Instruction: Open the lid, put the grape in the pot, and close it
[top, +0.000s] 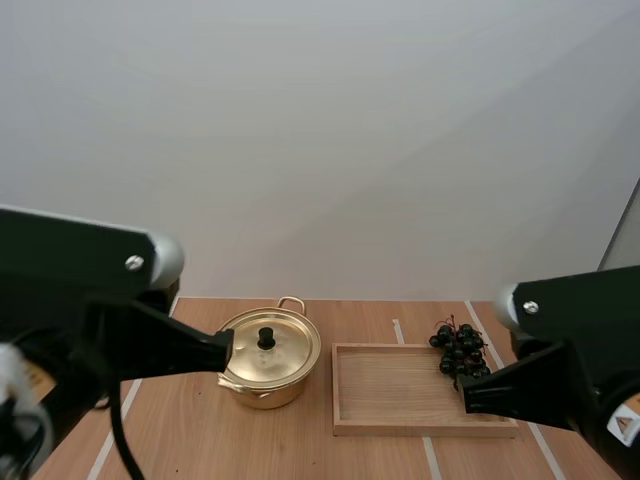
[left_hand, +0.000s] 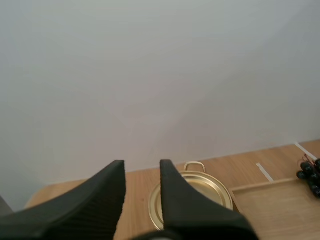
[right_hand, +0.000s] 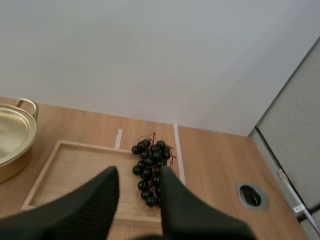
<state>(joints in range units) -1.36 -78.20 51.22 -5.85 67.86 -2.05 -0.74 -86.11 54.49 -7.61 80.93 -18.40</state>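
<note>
arms (top: 60, 255): 2, black | joint caps (top: 165, 262): grey, 1 screw each | gripper fingers (left_hand: 100, 200): black, ribbed

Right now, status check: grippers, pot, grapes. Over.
Left gripper open, short of pot. Right gripper open, by grapes. Lid on pot. Grapes at tray far right corner; nothing seen blocking.

pot (left_hand: 216, 187) half hidden, grapes (left_hand: 310, 175) cut by edge

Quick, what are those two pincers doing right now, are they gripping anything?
Left pincer: open, holding nothing, by the pot.
Right pincer: open, holding nothing, by the grapes.
</note>
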